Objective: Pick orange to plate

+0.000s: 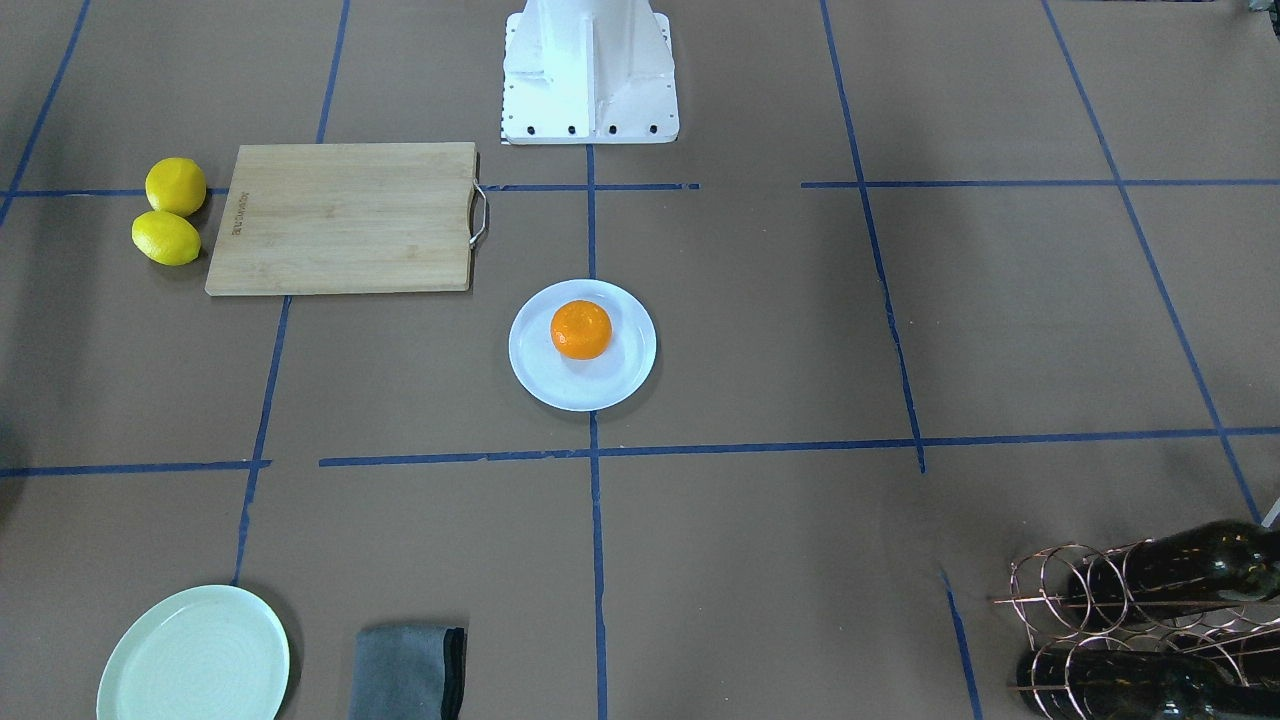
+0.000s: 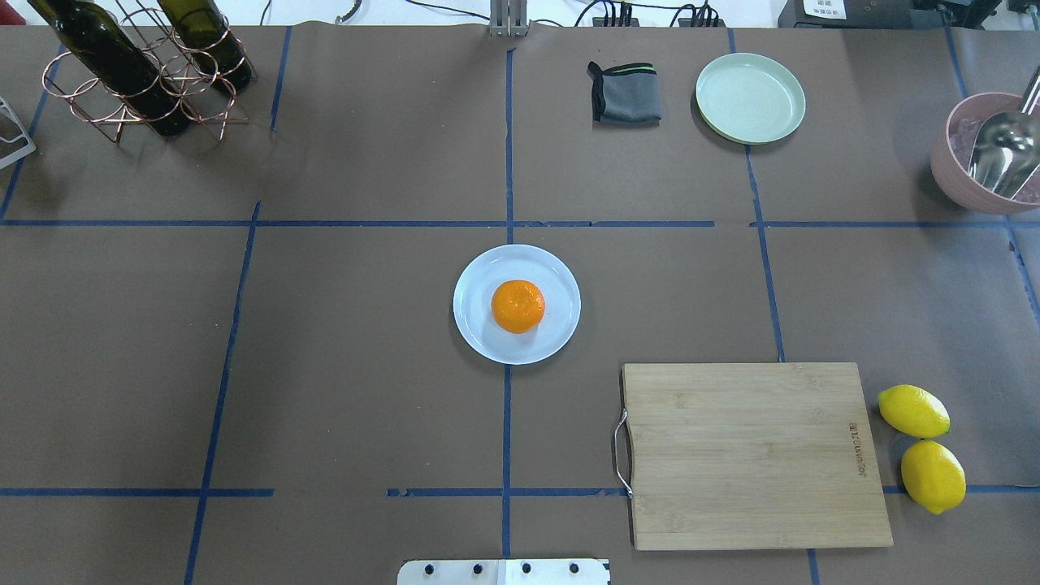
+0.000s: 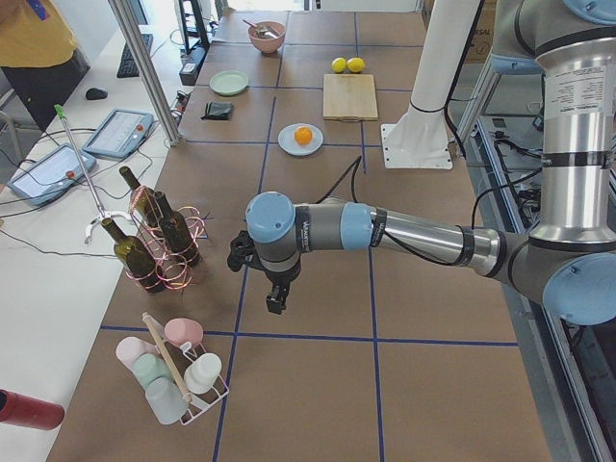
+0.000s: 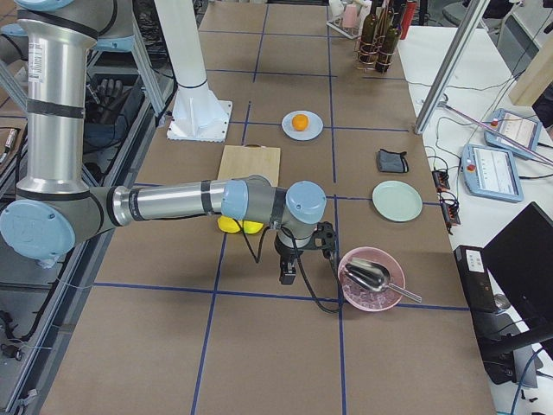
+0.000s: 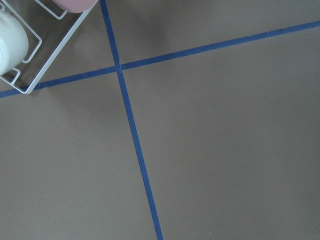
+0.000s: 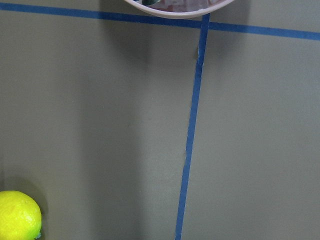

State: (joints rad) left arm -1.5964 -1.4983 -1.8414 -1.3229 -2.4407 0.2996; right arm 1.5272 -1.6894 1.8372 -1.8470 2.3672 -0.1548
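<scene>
L gripper (image 3: pixel 275 298): pointing down; open/closed can't tell. R gripper (image 4: pixel 287 275): same, can't tell. Orange (image 2: pixel 517 306): well apart from both grippers, approx. btwn them, resting mid-plate (image 2: pixel 475 327), touched by neither. Task status: placement looks done; nothing left but confirming, by judgement.

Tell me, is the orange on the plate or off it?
On the plate. The orange rests inside its raised rim, near the middle.

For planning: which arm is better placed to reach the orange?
Right, barely: the orange, on the plate, lies just right of the centre line; left gripper and right gripper both hang far out.
</scene>
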